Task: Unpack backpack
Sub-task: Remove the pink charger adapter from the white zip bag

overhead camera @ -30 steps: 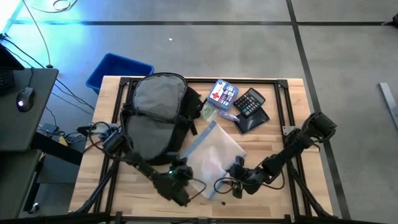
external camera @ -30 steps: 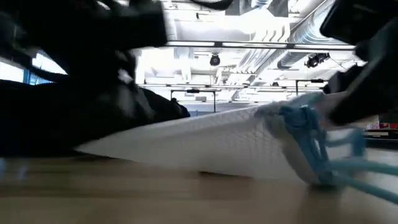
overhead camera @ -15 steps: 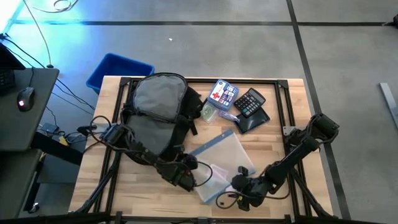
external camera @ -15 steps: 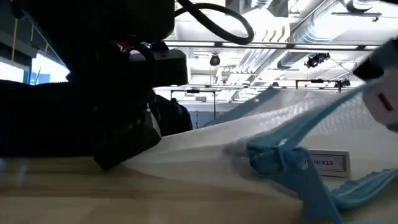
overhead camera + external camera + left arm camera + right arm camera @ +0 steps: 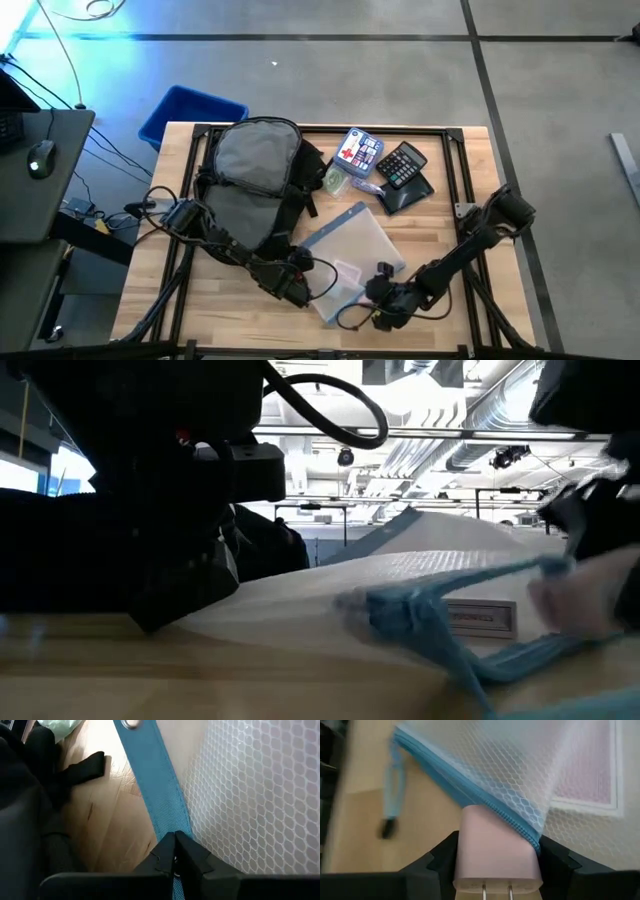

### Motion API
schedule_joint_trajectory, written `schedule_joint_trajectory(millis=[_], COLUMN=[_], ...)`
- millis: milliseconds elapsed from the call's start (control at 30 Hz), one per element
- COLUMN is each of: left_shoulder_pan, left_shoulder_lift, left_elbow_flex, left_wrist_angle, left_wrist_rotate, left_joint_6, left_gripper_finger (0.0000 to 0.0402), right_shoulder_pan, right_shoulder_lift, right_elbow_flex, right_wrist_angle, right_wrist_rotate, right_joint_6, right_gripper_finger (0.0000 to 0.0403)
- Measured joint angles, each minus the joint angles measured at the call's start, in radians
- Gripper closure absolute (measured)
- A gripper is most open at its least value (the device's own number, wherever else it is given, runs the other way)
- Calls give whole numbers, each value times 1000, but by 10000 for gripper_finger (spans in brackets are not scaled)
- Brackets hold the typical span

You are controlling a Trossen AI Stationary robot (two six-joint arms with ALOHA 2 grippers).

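The black backpack (image 5: 255,180) with grey lining lies flat on the table's left half, and no gripper touches it. Next to it on the right lies a clear mesh zip pouch (image 5: 355,245) with blue trim. My left gripper (image 5: 297,288) is at the pouch's near left side, shut on its blue edge. My right gripper (image 5: 380,292) is at the pouch's near right corner, shut on a pink plug charger (image 5: 495,855). The charger's far end sits under the pouch's zipper edge (image 5: 485,802). My left gripper pinches the pouch's blue trim strip (image 5: 172,827) between its two fingers, coming low from the table's near left. The pouch lies on the table beyond the fingers. My right gripper pinches the pink charger by its two side faces (image 5: 470,855), prongs (image 5: 496,892) toward the wrist. The fingers come low from the near right.
At the far right of the backpack lie a first-aid tin (image 5: 358,150), a calculator (image 5: 403,165), a black wallet (image 5: 405,195) and a small green item (image 5: 335,180). A blue bin (image 5: 190,115) stands on the floor beyond the far left corner.
My left gripper has moved a little right and away from the near edge. My right gripper has drawn back toward the near edge. The pouch has slid and turned slightly toward the right between them.
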Motion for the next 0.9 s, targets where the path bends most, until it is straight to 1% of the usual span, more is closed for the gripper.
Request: schedule_joint_trajectory(millis=[133, 200, 267, 433, 500, 633, 800, 900], left_shoulder_pan=[-3, -3, -3, -4, -4, -4, -4, -4], left_shoulder_lift=[0, 0, 0, 0, 0, 0, 0, 0], left_elbow_flex=[0, 0, 0, 0, 0, 0, 0, 0], left_wrist_angle=[-8, -15, -24, -68, -77, -83, -84, -84], left_wrist_rotate=[1, 1, 1, 3, 4, 5, 5, 5], left_joint_6=[-9, -22, -35, -93, -108, -120, -123, -123], left_gripper_finger=[401, 401, 401, 401, 401, 401, 401, 401], right_shoulder_pan=[-10, -11, -1, 25, 32, 33, 34, 34], right_shoulder_lift=[24, 24, 25, 28, 28, 27, 26, 26], right_elbow_flex=[2, 2, 5, 21, 22, 25, 25, 25], right_wrist_angle=[10, 10, 14, -5, -18, -70, -89, -88], right_wrist_rotate=[7, 6, 8, 16, 21, 23, 21, 20], right_joint_6=[17, 22, 23, 30, 60, 124, 131, 157], right_gripper_finger=[160, 147, 144, 159, 168, 189, 217, 221])
